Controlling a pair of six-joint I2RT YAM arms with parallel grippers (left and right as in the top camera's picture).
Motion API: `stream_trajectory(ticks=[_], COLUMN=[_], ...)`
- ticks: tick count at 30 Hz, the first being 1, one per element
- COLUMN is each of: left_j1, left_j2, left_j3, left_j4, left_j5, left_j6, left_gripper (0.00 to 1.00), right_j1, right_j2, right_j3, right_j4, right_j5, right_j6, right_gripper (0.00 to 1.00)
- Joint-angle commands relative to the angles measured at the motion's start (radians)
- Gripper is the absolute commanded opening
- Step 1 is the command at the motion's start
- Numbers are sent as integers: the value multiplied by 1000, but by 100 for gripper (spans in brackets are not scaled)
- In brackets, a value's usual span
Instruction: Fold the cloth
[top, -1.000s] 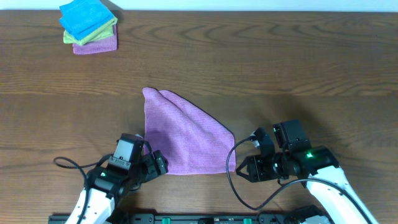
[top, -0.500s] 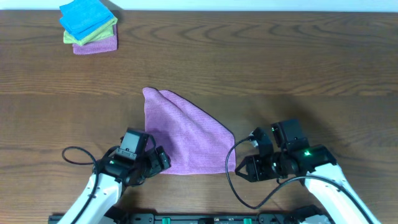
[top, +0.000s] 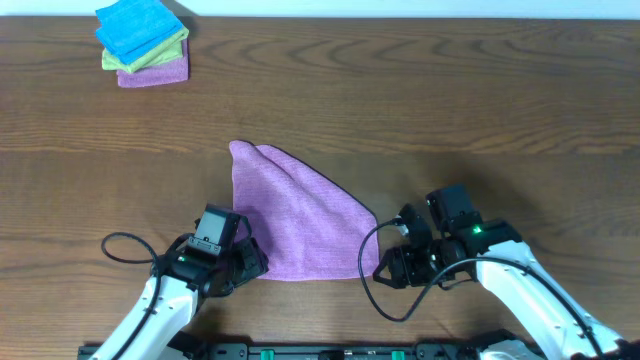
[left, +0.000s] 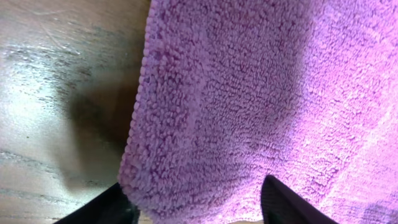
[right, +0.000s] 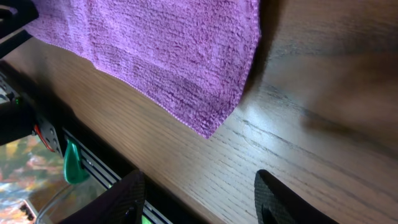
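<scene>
Right end effector (top: 388, 268) seemingly nearer cloth (top: 295, 220)

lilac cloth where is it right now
In the overhead view the lilac cloth lies at bottom centre, between the left gripper and the right gripper.

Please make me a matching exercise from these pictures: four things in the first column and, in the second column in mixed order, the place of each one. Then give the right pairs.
Things
1. lilac cloth
2. stack of folded cloths
3. left gripper
4. right gripper

Places
A. far left corner of the table
B. beside the cloth's near right corner
C. middle of the table
D. at the cloth's near left corner

Pairs: 1-C, 2-A, 3-D, 4-B
</scene>
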Motion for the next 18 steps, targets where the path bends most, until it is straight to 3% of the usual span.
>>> stream_trajectory(ticks=[1,11,18], left_j1=[1,1,1], left_j2=[4,4,4], left_j3=[-9,-9,-8], left_j4=[-6,-6,-25], left_j5=[-3,4,4], left_j6=[9,4,1], left_gripper=[53,9,6], right_j1=[11,91,106], right_j2=[23,62,62], right_j3=[-8,-8,-8], right_j4=[18,89,76], right_j5=[-51,-46,62], right_j6=[-11,38,79], right_gripper=[56,55,56])
